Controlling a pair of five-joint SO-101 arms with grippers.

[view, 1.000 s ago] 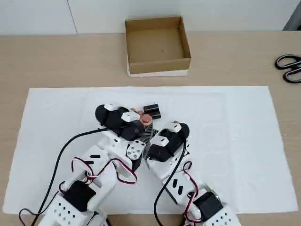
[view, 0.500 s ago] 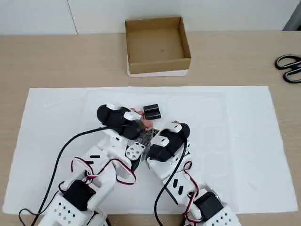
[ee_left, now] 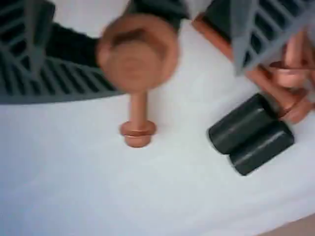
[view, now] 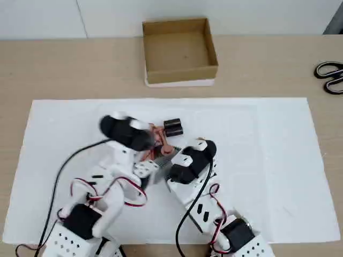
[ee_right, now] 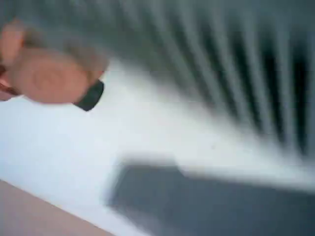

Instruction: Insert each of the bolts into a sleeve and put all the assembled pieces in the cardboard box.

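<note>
A copper bolt stands upright between the ribbed fingers of my left gripper, which is open; the far finger is clear of the bolt's head. Two black sleeves lie side by side just beyond it, with more copper bolts next to them. From above, the left gripper and the right gripper meet close to the sleeves. The right wrist view shows a blurred copper bolt and a black sleeve. The cardboard box stands at the back.
A white mat covers the work area, with free room on its right half. Scissors lie on the wooden table at the far right edge. Cables hang from both arms near the front.
The left arm has shifted slightly left. The bolt head that showed between the two grippers now sits lower and is partly covered. The right arm has barely moved.
</note>
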